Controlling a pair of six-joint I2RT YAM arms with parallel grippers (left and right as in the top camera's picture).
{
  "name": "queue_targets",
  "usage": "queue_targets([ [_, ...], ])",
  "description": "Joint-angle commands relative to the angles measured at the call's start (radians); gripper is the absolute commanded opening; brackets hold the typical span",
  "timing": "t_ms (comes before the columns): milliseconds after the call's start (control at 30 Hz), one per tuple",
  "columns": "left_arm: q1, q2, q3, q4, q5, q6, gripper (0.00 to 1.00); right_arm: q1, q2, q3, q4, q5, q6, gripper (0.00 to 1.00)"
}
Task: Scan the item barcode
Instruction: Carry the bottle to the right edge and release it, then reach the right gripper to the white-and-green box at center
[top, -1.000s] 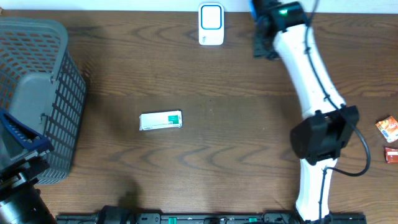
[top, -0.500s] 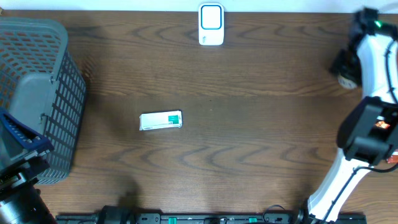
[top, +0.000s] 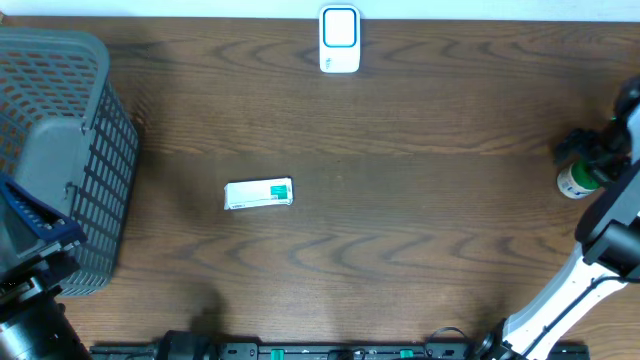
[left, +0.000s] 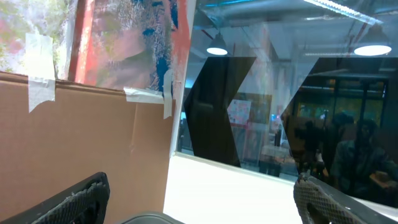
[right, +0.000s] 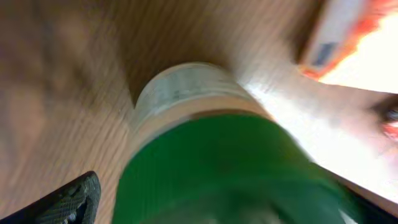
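Observation:
A white bottle with a green cap (top: 572, 184) stands at the table's right edge. My right gripper (top: 588, 158) is right over it. In the right wrist view the green-capped bottle (right: 205, 124) fills the space between the jaws of my right gripper (right: 217, 208), which is open; its left finger (right: 69, 202) stands just clear of the cap. A white scanner (top: 340, 40) sits at the back middle. A white and green box (top: 258, 194) lies flat left of centre. My left gripper (left: 199, 202) is open, empty and faces the room.
A grey mesh basket (top: 60, 150) stands at the left edge, with my left arm (top: 30, 320) in front of it. An orange and white packet (right: 339, 31) lies on the table just beyond the bottle.
My right arm swung from beside the scanner at the back to the table's right edge, bringing the bottle along. Its jaws have widened around the bottle. The left arm stayed still.

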Motion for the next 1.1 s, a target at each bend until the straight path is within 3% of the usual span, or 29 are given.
queue_targets([
  [0, 0.005, -0.003, 0.012, 0.004, -0.009, 0.009, 0.95, -0.013, -0.035, 0.148, -0.061, -0.037, 0.047, 0.99],
  [167, 0.005, -0.003, 0.012, 0.004, -0.009, 0.009, 0.95, 0.029, -0.119, 0.292, -0.179, -0.085, 0.143, 0.99],
  [267, 0.005, -0.003, 0.012, 0.004, -0.009, 0.009, 0.95, 0.108, -0.188, 0.297, -0.182, -0.224, 0.142, 0.99],
  [567, 0.005, -0.003, 0.012, 0.004, -0.009, 0.009, 0.95, 0.616, -0.197, 0.29, -0.166, -0.336, 0.052, 0.99],
  [667, 0.005, -0.003, 0.012, 0.004, -0.009, 0.009, 0.95, 0.802, -0.175, 0.29, -0.116, -0.331, -0.075, 0.99],
  [867, 0.005, -0.003, 0.012, 0.004, -0.009, 0.009, 0.95, 1.087, -0.131, 0.29, -0.062, -0.282, -0.604, 0.99],
  [1067, 0.005, -0.003, 0.012, 0.004, -0.009, 0.009, 0.95, 1.255, -0.028, 0.29, -0.058, 0.077, -0.662, 0.99],
])
